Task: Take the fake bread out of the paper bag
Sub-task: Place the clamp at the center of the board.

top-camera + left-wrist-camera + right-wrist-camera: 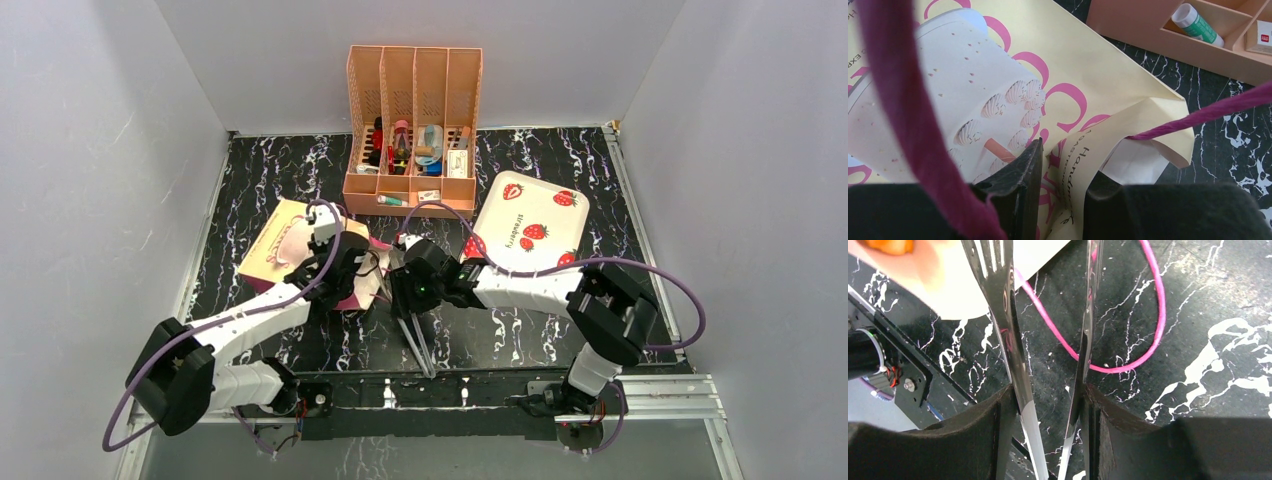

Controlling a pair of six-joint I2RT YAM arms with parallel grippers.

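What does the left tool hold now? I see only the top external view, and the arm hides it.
Observer: The left tool is shut on the folded rim of the paper bag, beside its magenta cord handle.
Operator: Does anything show inside the bag?
Observer: In the right wrist view an orange bit shows behind pale paper; too little to name.
Operator: Do the metal tongs grip anything?
Observer: The right tool holds them; nothing shows between their arms, and the tips are cut off.

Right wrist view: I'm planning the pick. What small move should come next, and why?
Probably ease the tongs toward the fake bread showing orange in the paper bag mouth; the left fingers hold its rim, and the tongs stand spread.
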